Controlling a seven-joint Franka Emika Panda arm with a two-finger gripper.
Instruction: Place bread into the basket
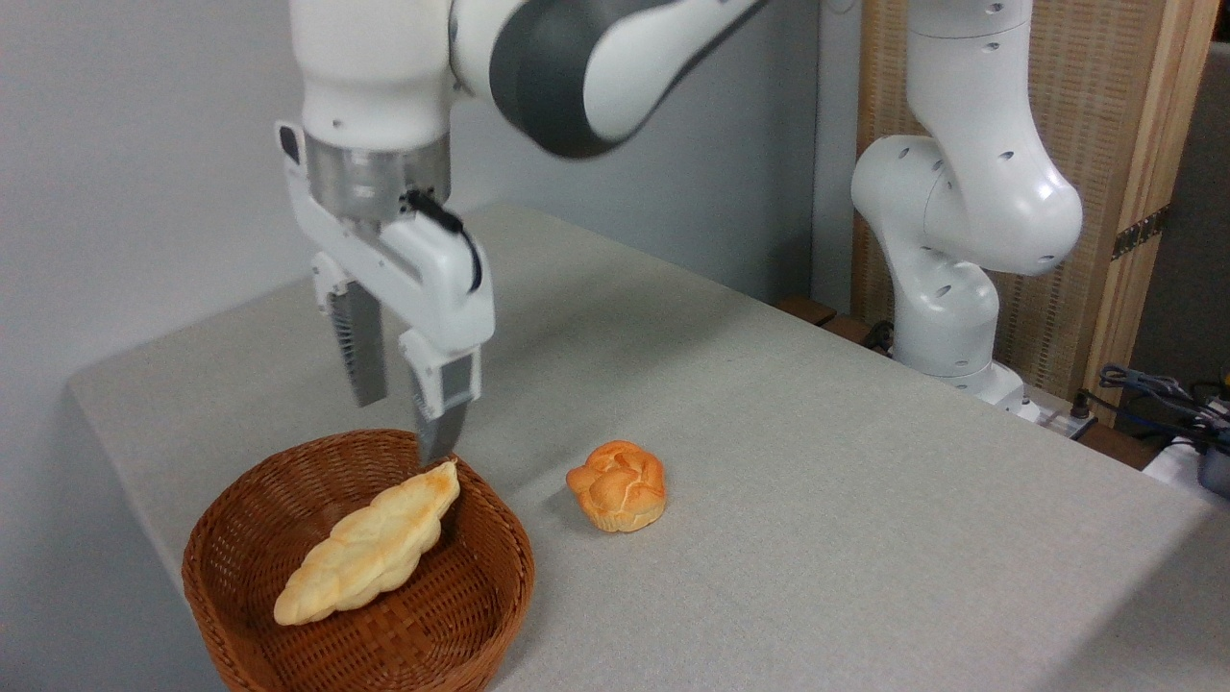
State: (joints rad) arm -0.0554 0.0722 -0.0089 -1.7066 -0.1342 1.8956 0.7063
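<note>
The bread (370, 545), a long pale golden braided loaf, lies slantwise inside the basket (471, 605), a round reddish-brown wicker bowl at the table's front left. Its upper pointed end rests near the basket's far rim. My gripper (404, 423) hangs just above that far rim, open, with nothing between its fingers. One fingertip (437, 447) stands close behind the loaf's upper tip.
A small round orange-brown bun (618, 484) sits on the grey table (817, 481) to the right of the basket. The arm's white base (951, 317) stands at the table's far right edge, with cables (1153, 394) beyond it. The basket is near the table's front left edge.
</note>
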